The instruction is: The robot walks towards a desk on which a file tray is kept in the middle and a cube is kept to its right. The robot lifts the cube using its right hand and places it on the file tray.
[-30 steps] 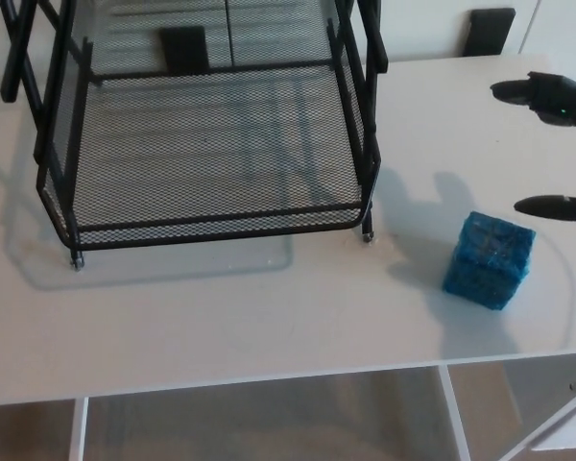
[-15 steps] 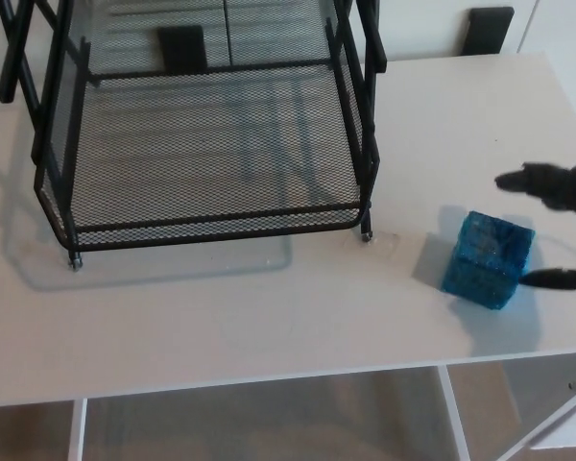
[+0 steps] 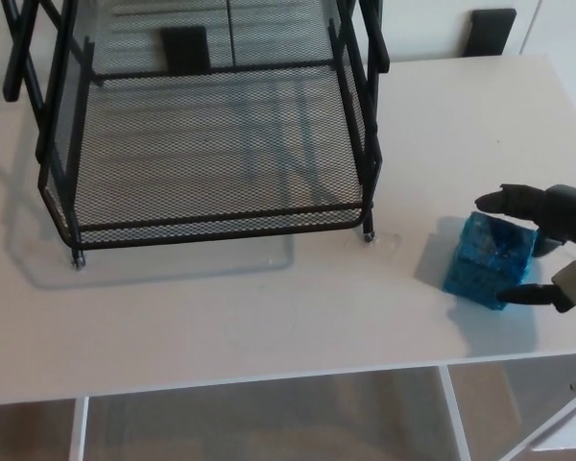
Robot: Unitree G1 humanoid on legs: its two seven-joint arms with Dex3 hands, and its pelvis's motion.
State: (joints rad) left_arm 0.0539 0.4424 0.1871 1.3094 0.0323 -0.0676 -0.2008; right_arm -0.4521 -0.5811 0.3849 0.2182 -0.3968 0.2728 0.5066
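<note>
**RIGHT HAND AT CUBE: GRASP NOT YET CLOSED**

1. Start at the desk [image 3: 221, 327], at its near right corner. The cube [image 3: 488, 259], blue and glittery, rests there flat on the surface, close to the near edge and turned slightly askew to it.

2. Check the right hand [image 3: 557, 219], which enters from the right edge. Its fingers are spread, not clenched, and they bracket the cube. One finger [image 3: 504, 201] reaches over the cube's far top edge. The other digit [image 3: 523, 295] lies low against its near right side. Whether either tip presses the cube is hard to read, so treat the hand as released and empty.

3. Note the governing relation. The cube lies to the left of the palm, between the two digits. A cube has no long axis, so you need no wrist correction. Closure runs roughly near to far across the cube.

4. The left hand does not show. The right hand is the only one in reach.

5. Look farther in. The file tray [image 3: 221, 226], black wire mesh, stands at the desk's middle, to the left of the cube and beyond it. Its near right foot is near the cube but apart from it. The mesh floor is bare.

6. Expect a lift over the tray's right rail after closure. A loose pinch may let the cube twist.
</note>
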